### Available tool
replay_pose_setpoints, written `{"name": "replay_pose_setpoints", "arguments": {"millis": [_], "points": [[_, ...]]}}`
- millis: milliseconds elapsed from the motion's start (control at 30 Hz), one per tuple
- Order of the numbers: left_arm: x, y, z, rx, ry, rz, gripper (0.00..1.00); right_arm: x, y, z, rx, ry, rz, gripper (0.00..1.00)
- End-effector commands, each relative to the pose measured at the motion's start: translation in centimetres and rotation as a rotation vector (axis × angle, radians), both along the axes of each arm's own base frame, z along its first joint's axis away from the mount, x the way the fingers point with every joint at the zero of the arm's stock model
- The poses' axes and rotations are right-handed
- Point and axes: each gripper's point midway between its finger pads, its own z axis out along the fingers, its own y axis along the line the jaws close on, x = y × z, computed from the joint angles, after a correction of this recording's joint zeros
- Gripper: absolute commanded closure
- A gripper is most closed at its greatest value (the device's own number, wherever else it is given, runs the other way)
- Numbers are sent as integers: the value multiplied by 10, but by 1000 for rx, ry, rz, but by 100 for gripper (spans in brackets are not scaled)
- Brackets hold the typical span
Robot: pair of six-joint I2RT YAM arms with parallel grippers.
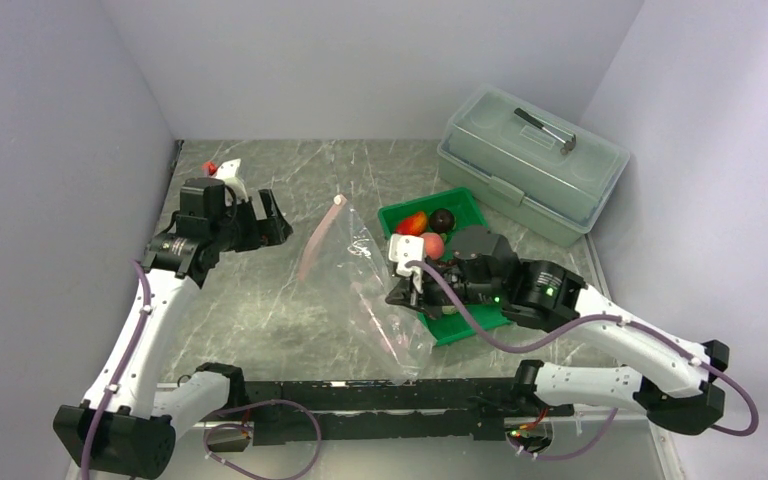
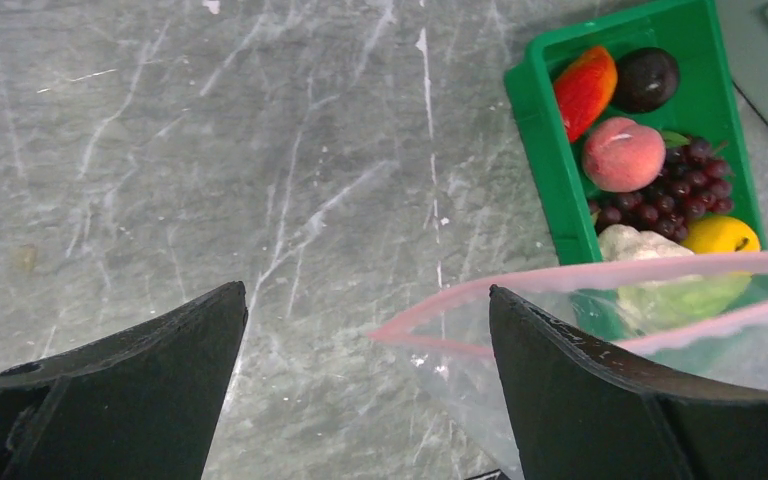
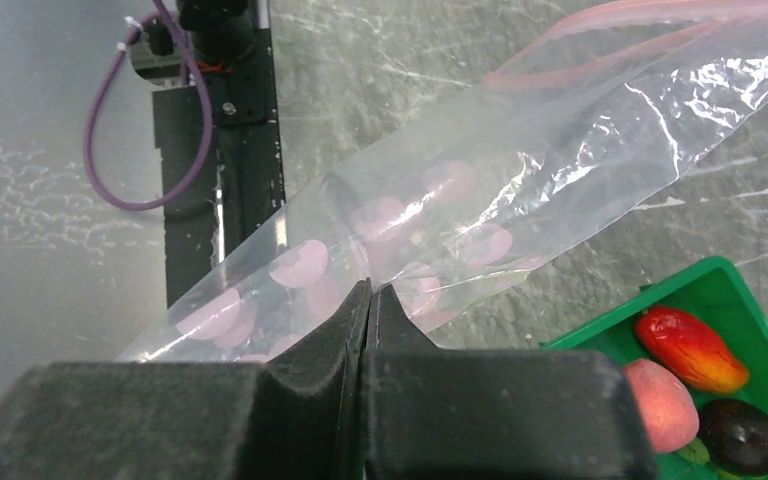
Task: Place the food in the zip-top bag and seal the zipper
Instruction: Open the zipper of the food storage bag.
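Here, grey veined tabletop [image 1: 260, 320] under zip-top bag [image 1: 372, 285], pale walls [image 1: 360, 60].

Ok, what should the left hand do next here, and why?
Probably ease the open left hand forward and close on the zipper corner, which lies between its fingers. The right hand looks shut on the zip-top bag lower down, and all the food still sits in the green tray, so the mouth needs holding open first.
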Motion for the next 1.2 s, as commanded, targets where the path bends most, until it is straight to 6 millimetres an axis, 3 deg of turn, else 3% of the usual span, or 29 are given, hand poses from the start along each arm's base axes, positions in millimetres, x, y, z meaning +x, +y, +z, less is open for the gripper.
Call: {"name": "replay_pose_setpoints", "arguments": {"millis": [0,300,500,1167], "points": [[1,-19,13,-84,-44,-98,4,-16,-14,33,55,-64,79,100],[-16,-47,31,-315,-94,-274,7,-42,-38,66,139,-99,159,100],[-35,-62,50,-457,-143,-415,12,-51,-48,73,146,-98,178,100],[-92,-88,93,-658,-248,-754,11,-90,-70,110,269,-120,322,100]]}}
